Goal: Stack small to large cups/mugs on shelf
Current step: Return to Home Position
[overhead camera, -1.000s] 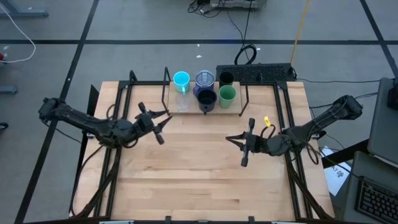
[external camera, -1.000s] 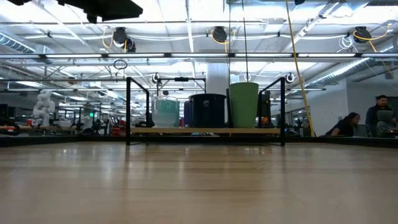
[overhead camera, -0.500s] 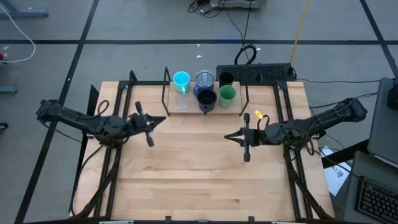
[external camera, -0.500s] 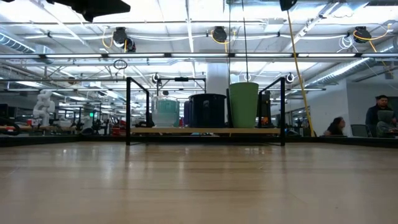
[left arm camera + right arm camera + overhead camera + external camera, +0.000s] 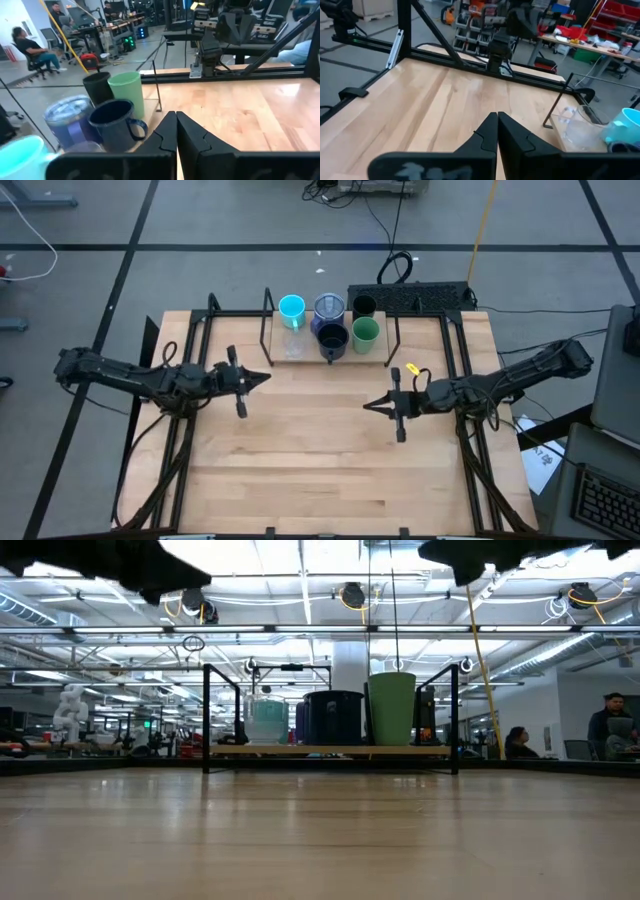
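Note:
The shelf [image 5: 312,354] stands at the table's far middle and bears all six vessels on their bases. The cyan mug [image 5: 291,307], blue-purple mug [image 5: 328,307] and dark tumbler [image 5: 364,306] stand at the back. The clear cup [image 5: 292,344], black mug [image 5: 332,338] and green cup [image 5: 365,332] stand in front. My left gripper [image 5: 266,377] is shut and empty, near and left of the shelf, above the table. My right gripper [image 5: 367,406] is shut and empty, near and right of the shelf. Both pairs of shut fingers show in the left wrist view [image 5: 176,116] and the right wrist view [image 5: 497,116].
A black power strip [image 5: 410,295] lies behind the shelf's right end. Black frame rails [image 5: 200,340] run along the table's left and right sides. Bare tabletop [image 5: 320,460] lies near the shelf. People sit in the room beyond [image 5: 515,743].
My left gripper has turned about its long axis and drawn a little toward the table's near edge. Both grippers have come down, showing larger at the top of the low view. The cups and the shelf have kept still.

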